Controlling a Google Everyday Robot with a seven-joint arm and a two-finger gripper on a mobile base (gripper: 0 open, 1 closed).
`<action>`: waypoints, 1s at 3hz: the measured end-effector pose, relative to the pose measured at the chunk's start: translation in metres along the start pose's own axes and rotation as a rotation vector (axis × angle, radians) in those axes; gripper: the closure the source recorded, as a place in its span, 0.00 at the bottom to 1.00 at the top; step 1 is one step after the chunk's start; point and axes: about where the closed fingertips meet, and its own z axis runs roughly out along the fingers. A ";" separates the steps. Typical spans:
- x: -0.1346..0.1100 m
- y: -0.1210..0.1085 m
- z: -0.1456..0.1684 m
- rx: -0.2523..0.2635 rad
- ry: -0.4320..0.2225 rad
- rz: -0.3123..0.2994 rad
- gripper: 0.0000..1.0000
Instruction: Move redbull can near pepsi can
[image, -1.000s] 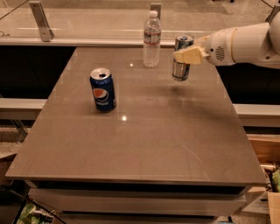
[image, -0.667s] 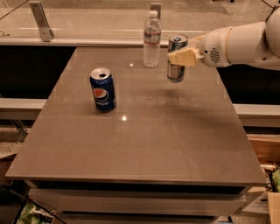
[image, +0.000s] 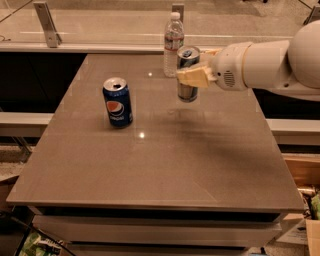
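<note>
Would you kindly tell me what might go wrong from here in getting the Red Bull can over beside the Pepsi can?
1. The gripper holds the redbull can close to the upright water bottle; a swing might tip the bottle.
2. The pepsi can stands upright to the left in the picture; overshooting could knock it over.
3. The can looks lifted off the table; a slip would drop it.
</note>
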 end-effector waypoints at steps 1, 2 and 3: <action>-0.001 0.029 0.004 -0.009 -0.006 -0.019 1.00; -0.002 0.055 0.010 -0.024 0.002 -0.029 1.00; 0.000 0.077 0.016 -0.051 0.024 -0.018 1.00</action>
